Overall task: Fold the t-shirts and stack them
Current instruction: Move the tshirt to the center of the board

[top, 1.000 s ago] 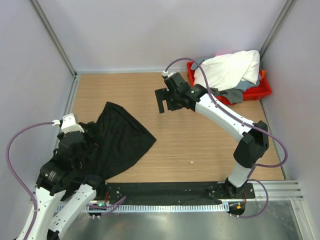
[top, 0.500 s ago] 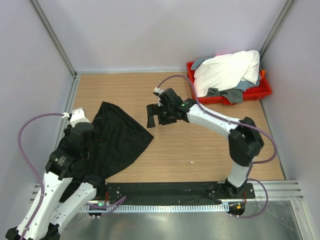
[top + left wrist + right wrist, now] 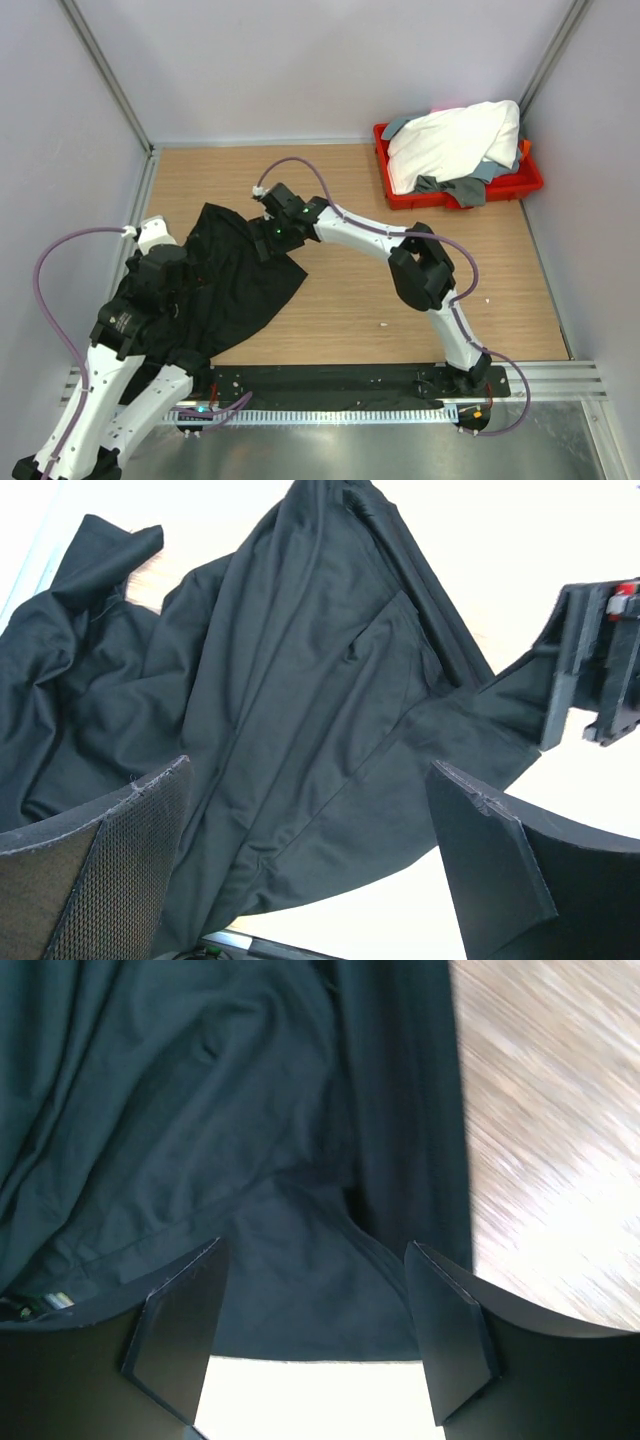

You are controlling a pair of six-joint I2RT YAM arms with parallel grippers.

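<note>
Jaws of the left gripper stand spread wide, nothing between them, hanging over the black shirt; jaws of the right gripper are also apart, pinching nothing, with dark cloth filling the gap under them and a strip of bare wood to the right in the right wrist view.

The black shirt lies crumpled and unfolded at the lower left of the top view, spread on the table; its right corner points toward the middle of the frame; the right gripper sits at its upper edge, the right arm stretched across from the lower right.

The white shirt is heaped in the tray at the upper right; the grey shirt lies under it and spills over the tray's near rim; the tray is red and stands against the back corner.

The table is light wood with a fine grain; a black plate runs along its near edge under the arm bases, with bare metal below that; pale grey walls close in the back and both sides; metal posts rise at the back corners; purple cables loop off both arms.
</note>
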